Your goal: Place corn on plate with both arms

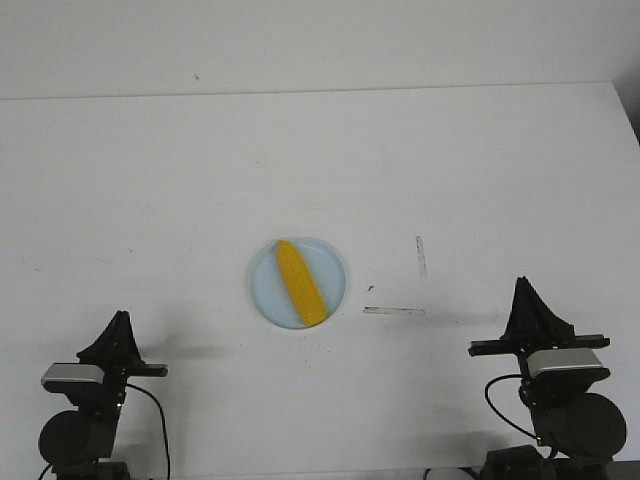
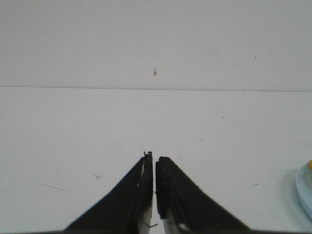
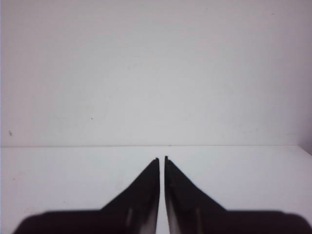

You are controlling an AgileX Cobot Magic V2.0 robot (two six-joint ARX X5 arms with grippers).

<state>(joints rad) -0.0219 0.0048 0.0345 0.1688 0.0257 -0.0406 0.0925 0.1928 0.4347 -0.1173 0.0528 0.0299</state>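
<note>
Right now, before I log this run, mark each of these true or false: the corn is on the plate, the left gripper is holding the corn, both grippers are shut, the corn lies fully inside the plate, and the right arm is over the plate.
1. The corn is on the plate. True.
2. The left gripper is holding the corn. False: it holds nothing and sits back at the table's near edge.
3. Both grippers are shut. True: the right gripper shows only a thin slit too.
4. The corn lies fully inside the plate. False: its near end reaches the rim.
5. The right arm is over the plate. False: it sits off to the plate's right.
</note>
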